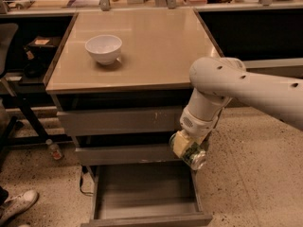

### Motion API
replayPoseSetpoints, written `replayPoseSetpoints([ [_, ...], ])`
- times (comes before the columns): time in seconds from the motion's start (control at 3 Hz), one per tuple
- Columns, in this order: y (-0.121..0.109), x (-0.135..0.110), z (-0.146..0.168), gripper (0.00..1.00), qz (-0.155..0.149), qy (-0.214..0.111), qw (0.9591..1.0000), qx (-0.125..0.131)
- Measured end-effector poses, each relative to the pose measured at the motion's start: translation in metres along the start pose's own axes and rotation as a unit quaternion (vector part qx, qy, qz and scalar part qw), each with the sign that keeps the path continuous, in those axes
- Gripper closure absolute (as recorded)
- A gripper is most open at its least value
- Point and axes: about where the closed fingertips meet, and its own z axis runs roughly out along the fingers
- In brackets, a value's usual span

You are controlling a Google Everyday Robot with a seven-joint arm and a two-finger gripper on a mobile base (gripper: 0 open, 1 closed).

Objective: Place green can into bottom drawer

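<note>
Camera view has my gripper (185, 148) low in front of the cabinet, at the right end of the middle drawer (123, 154). My jaws pinch the green can (195, 157), which is tilted, with one silver end turned down and outward. It hangs over the right back corner of the open bottom drawer (142, 193). One white bowl (103, 48) stands on the tabletop (161, 56).

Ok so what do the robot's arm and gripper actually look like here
The arm is white: thick, smooth, rounded tubular links with small dark holes dotted along the upper one and a vent-like grille on the wrist section. No loose cables show. The gripper, above the right side of the open bottom drawer, has pale yellowish fingers.
</note>
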Motion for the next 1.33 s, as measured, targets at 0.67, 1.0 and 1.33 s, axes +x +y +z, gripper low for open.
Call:
replayPoseSetpoints([
  [0.67,-0.003,0.011,0.138,1.0,0.058,0.035,0.9957,-0.064],
  [1.0,-0.003,0.012,0.138,1.0,0.058,0.035,0.9957,-0.064],
  [1.33,-0.007,0.016,0.16,1.0,0.081,0.029,0.9924,-0.087],
])
